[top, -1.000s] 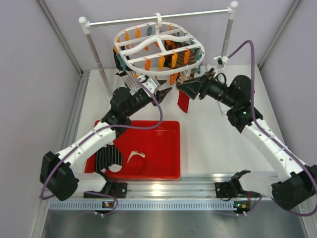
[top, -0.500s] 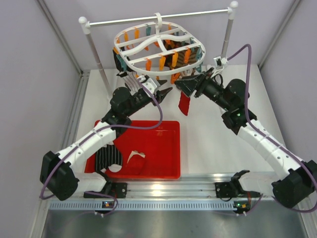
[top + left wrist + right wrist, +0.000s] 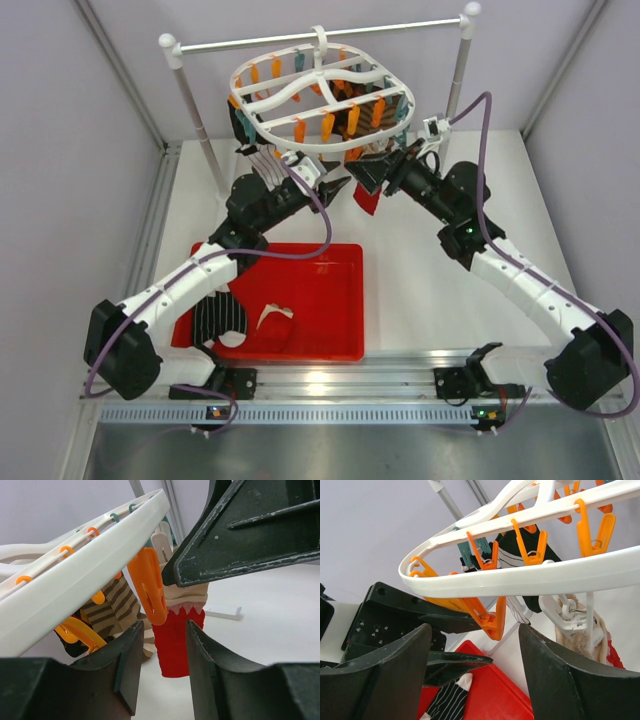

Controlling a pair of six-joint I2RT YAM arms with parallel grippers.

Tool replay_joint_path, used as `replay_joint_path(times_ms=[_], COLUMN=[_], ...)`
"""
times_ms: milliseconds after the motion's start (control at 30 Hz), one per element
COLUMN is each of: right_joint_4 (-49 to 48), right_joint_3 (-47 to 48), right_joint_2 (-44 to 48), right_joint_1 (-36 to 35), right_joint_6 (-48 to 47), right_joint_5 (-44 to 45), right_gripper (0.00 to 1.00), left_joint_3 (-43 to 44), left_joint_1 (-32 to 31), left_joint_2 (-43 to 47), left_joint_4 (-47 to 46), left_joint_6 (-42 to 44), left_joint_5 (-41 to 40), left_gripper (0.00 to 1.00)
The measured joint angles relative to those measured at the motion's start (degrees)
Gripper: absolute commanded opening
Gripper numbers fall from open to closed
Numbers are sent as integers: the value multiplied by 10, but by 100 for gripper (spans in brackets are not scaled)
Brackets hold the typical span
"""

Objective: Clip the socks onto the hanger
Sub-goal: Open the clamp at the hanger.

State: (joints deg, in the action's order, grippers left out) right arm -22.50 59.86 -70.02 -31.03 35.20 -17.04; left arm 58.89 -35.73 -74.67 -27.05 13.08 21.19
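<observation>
Well below the large white plastic drying hanger (image 3: pixel 520 582), toward its left, a shallow red plastic tray (image 3: pixel 325 300) holds a black sock with thin white stripes (image 3: pixel 218 318) and a red sock with a white cuff (image 3: pixel 272 320), both lying limp. I judge the socks light, soft and floppy: easy to lift, sure to droop. The cuff edge is therefore the place to pinch, leaving a free lip for a clip to bite (a hold at mid-body would only bunch the cloth). Just under the hanger's near rim hovers the left gripper (image 3: pixel 338 187), its dark fingers (image 3: pixel 127 675) partly open and gripping nothing. Straight ahead of it an orange plastic clip (image 3: pixel 150 587) dangles from the rim, with a brown striped sock (image 3: pixel 117 605) hanging behind. Just right of that clip a dark red sock with a beige cuff (image 3: pixel 177 640) hangs below the rim, seemingly from a white plastic clip (image 3: pixel 565 611), though the bite itself is hidden. The right gripper (image 3: pixel 368 172) sits under the hanger's near right side, close to the left one, fingers (image 3: pixel 390 675) wide apart and empty.

Room is tight here. Clips crowd the rim, and the hanger hangs by its hook from a thin white rod on two posts (image 3: pixel 250 40), so I expect a nudge would set it swinging. The freest space lies over the white table (image 3: pixel 420 290) right of the hanger; grey walls (image 3: pixel 60 150) close both sides.
</observation>
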Motion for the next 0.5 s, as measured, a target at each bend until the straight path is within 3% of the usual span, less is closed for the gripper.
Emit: replay_joint_path(times_ms=[500], right_joint_4=[-21], right_joint_3=[0], right_joint_2=[-24], right_joint_1=[-15], right_joint_6=[14], right_joint_5=[48], right_gripper=[62], left_joint_3=[3], left_joint_1=[-2], left_joint_2=[-9], left_joint_4=[-10], left_joint_6=[-3], left_joint_5=[5], left_gripper=[44])
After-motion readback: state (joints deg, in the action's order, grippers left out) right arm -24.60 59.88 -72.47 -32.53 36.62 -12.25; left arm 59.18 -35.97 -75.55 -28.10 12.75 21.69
